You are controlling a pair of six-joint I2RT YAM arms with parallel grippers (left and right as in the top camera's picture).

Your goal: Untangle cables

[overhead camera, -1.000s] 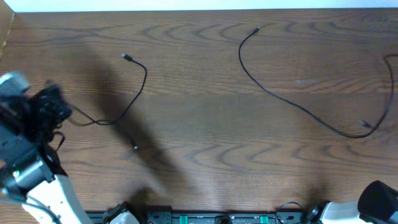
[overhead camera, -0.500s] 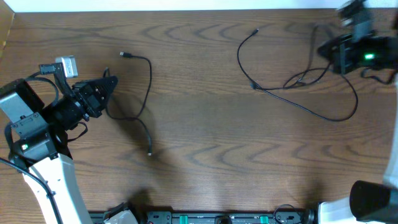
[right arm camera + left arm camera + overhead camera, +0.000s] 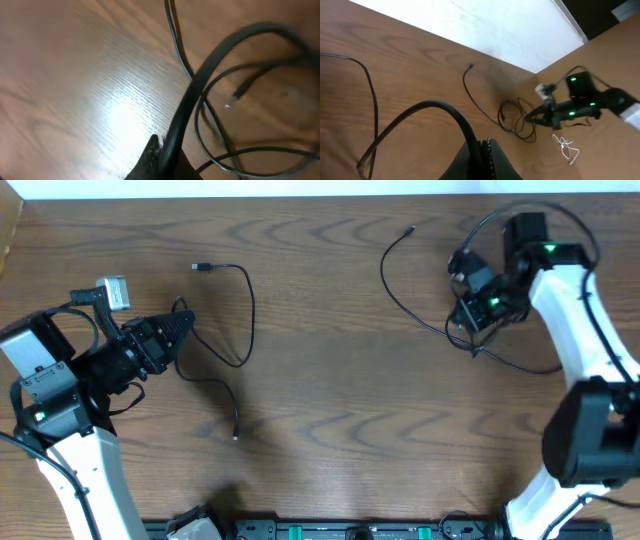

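Two thin black cables lie on the wooden table. The left cable [image 3: 245, 320] runs from a plug [image 3: 201, 268] round a loop and on to a loose end [image 3: 235, 435]. My left gripper [image 3: 185, 324] is shut on it; in the left wrist view the cord arcs up out of the closed fingers [image 3: 492, 160]. The right cable [image 3: 392, 285] starts at a plug [image 3: 412, 228] and bunches into loops [image 3: 478, 345] under my right gripper [image 3: 467, 328]. That gripper [image 3: 161, 155] is shut on a strand, with loops [image 3: 220, 125] and a plug end [image 3: 241, 90] beside it.
The wooden table [image 3: 340, 400] ends at a white strip along its far edge [image 3: 300, 188]. A small tangled white cord [image 3: 567, 148] shows against the tan panel beyond the right gripper. The right arm's white links [image 3: 590, 350] stretch down the right side.
The right arm swept from the far right corner leftward and nearer, dragging its cable into a bunch. The left gripper edged right with its cable, whose loop shifted right.
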